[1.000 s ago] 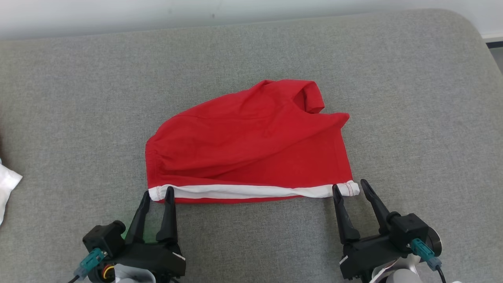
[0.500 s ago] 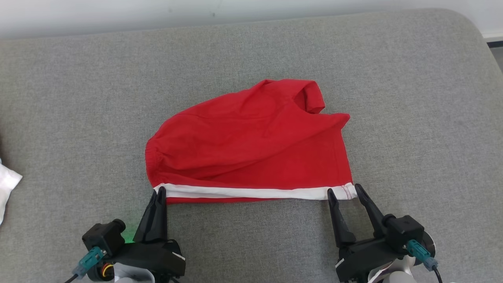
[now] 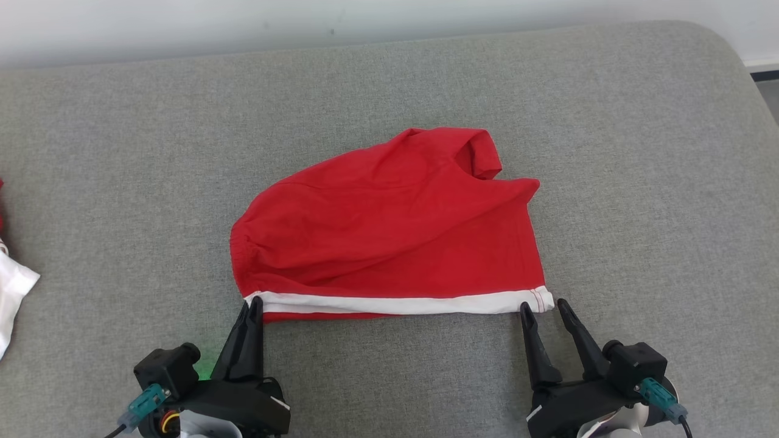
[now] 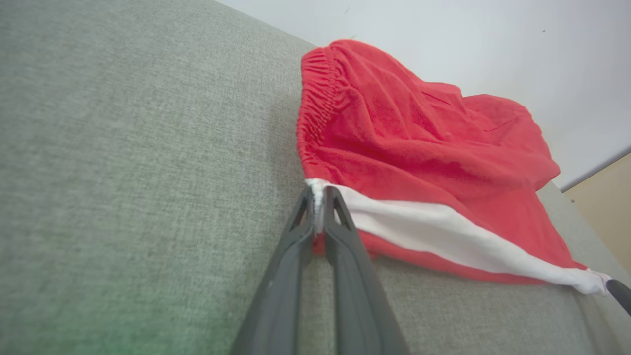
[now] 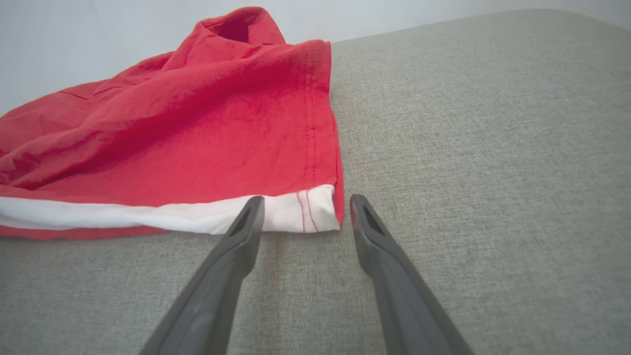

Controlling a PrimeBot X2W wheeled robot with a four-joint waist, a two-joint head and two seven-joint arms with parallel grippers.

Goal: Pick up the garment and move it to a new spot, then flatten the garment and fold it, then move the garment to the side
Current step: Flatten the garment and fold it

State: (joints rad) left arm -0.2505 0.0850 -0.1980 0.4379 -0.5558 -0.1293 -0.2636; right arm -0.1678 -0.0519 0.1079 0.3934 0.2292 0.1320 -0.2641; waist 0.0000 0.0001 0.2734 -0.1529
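Closure of the left gripper (image 3: 252,302) is the change: a second ago its jaws stood spread at the near left corner of the crumpled red fabric garment (image 3: 389,231), and now they are pressed together, pinching the end of the white band (image 3: 395,302) that runs along the garment's near edge. The left wrist view shows a sliver of white cloth caught between the two dark fingers. The right gripper (image 3: 543,304) has not yet caught up: its jaws are spread on either side of the band's near right corner, slightly narrower than before, with nothing pinched. The garment lies bunched in the middle of the grey woven upholstered surface (image 3: 122,152), its far part humped and creased, so the pick-up looks half made; the lift probably has to wait for the right corner to be gripped, or the cloth would hang from one end. A white cloth (image 3: 12,298) lies well apart at the left edge. No brand, label or writing can be read; only two lines of red stitching cross the band's right end.
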